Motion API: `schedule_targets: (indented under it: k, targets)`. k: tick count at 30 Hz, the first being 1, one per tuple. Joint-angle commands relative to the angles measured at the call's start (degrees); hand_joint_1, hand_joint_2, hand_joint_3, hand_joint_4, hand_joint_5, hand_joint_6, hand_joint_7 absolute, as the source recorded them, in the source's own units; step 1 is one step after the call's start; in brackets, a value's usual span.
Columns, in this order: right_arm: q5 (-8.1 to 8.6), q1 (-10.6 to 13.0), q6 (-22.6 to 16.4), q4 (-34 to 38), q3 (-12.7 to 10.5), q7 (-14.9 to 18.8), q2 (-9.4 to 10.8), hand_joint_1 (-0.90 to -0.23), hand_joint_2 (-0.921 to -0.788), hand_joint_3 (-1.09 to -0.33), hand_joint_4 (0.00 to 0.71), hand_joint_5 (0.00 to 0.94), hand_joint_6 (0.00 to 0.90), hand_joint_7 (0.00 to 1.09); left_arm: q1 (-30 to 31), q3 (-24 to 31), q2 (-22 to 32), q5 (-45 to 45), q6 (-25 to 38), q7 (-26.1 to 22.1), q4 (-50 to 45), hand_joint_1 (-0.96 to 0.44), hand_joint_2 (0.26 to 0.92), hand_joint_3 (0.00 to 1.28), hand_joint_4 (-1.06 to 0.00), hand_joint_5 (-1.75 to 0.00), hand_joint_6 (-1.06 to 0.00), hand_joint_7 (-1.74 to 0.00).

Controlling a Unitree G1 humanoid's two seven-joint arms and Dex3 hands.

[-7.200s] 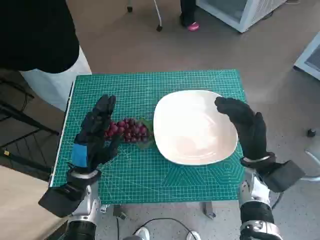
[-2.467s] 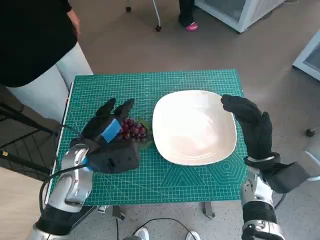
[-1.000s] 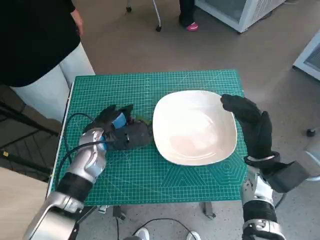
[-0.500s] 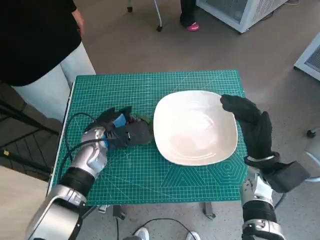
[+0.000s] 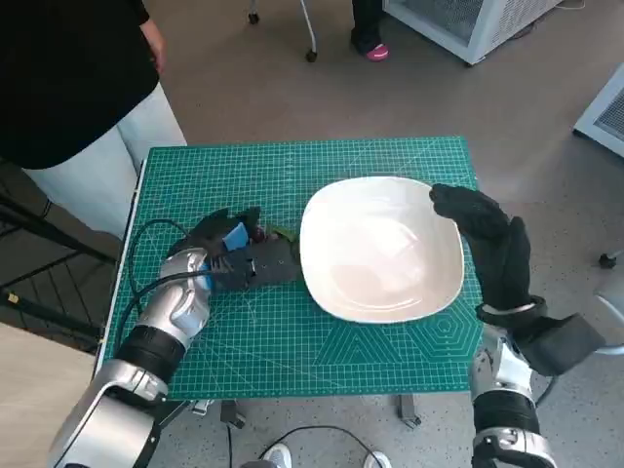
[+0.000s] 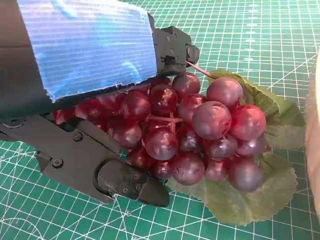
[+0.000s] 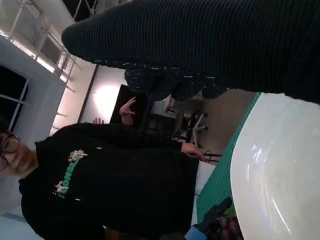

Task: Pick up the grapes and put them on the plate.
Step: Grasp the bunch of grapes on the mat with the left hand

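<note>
A bunch of dark red grapes on green leaves lies on the green cutting mat, just left of the white plate. My left hand covers the bunch and grips it, with black fingers on one side and another finger on the other. In the head view only a bit of the grapes and a leaf show past the hand. My right hand stands open and raised by the plate's right rim, holding nothing. The right wrist view shows the plate and the grapes far off.
A person in a black top and pale trousers stands at the table's far left corner, also in the right wrist view as a person. A black cable loops by my left forearm. Floor surrounds the small table.
Over the earlier frames my left hand came down onto the grapes and closed round them. In the last second it and the bunch stayed still. My right hand stayed put.
</note>
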Motion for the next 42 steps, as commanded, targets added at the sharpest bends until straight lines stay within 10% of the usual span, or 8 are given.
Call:
schedule_targets:
  k: [1,13,21,24,27,42]
  targets:
    - [0.49,0.7,0.8,0.4,0.0,0.5,0.2,-0.429,-0.921,-0.62,0.504,0.0,0.461,0.14,0.3,-0.8,-0.3,-0.3,-0.6,0.3,1.9,-0.47,0.737,0.0,0.0,0.0,-0.17,-0.01]
    - [0.42,0.6,0.7,0.4,0.0,0.5,0.1,-0.428,-0.921,-0.618,0.505,0.001,0.461,0.14,-0.6,-1.2,-0.8,-0.4,-2.0,1.8,4.5,-0.45,0.738,0.0,-0.04,-0.01,-0.21,-0.01]
    - [0.25,0.8,0.3,0.4,0.0,0.4,0.0,-0.432,-0.921,-0.618,0.505,0.0,0.459,0.14,-0.6,-4.1,-1.6,2.9,-4.8,12.7,8.7,-0.07,0.822,0.04,-0.73,-0.28,-0.71,-0.25]
    - [0.21,0.8,0.2,0.4,0.0,0.3,0.0,-0.432,-0.921,-0.618,0.504,0.0,0.459,0.14,-0.4,-5.4,-1.6,4.0,-5.2,15.7,9.4,-0.02,0.885,0.1,-0.68,-0.9,-0.62,-0.82]
    - [0.15,0.8,0.2,0.4,0.0,0.3,0.0,-0.432,-0.921,-0.618,0.504,0.0,0.459,0.14,-0.4,-5.8,-1.5,4.0,-5.7,16.6,9.6,-0.01,0.908,0.12,-0.63,-1.15,-0.58,-1.06]
    - [0.09,0.8,0.2,0.3,0.1,0.3,0.0,-0.43,-0.921,-0.621,0.503,0.0,0.456,0.14,-1.0,-5.8,-1.6,2.7,-6.5,16.3,11.6,0.0,0.921,0.16,-0.54,-1.26,-0.56,-1.29]
